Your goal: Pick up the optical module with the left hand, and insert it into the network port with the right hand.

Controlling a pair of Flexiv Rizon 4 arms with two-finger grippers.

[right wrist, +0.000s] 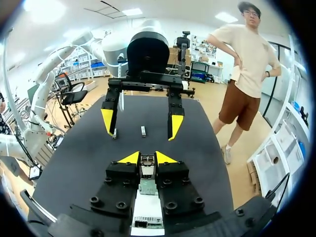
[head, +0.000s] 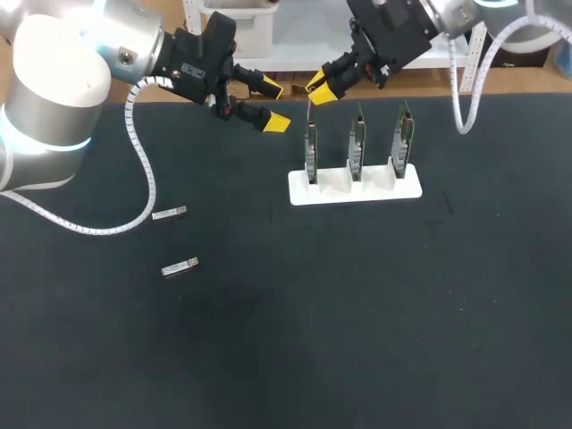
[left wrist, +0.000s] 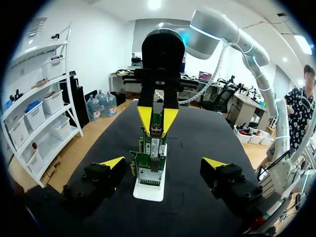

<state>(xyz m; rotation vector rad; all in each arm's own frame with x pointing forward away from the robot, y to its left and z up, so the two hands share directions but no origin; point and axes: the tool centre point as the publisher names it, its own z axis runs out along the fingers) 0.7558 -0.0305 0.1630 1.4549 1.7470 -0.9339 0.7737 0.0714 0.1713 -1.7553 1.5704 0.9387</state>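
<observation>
While the left gripper [head: 273, 105] hangs over the far part of the table [head: 357, 313] with its yellow-tipped fingers spread wide and nothing between them, the right gripper [head: 319, 89] sits just to its right, directly above the leftmost card [head: 310, 154]. The right gripper's fingers are drawn close together and pinch a small silvery optical module [right wrist: 146, 170] from two sides. That module is at the top edge of the leftmost card; whether it is already seated in the port cannot be told.

Three green cards stand upright in a white stand [head: 344, 192], right of the table's middle and toward the far side. Well to the left and nearer, a farther loose module [head: 169, 213] and a nearer loose module [head: 180, 266] lie flat on the black surface, a little apart from each other.
</observation>
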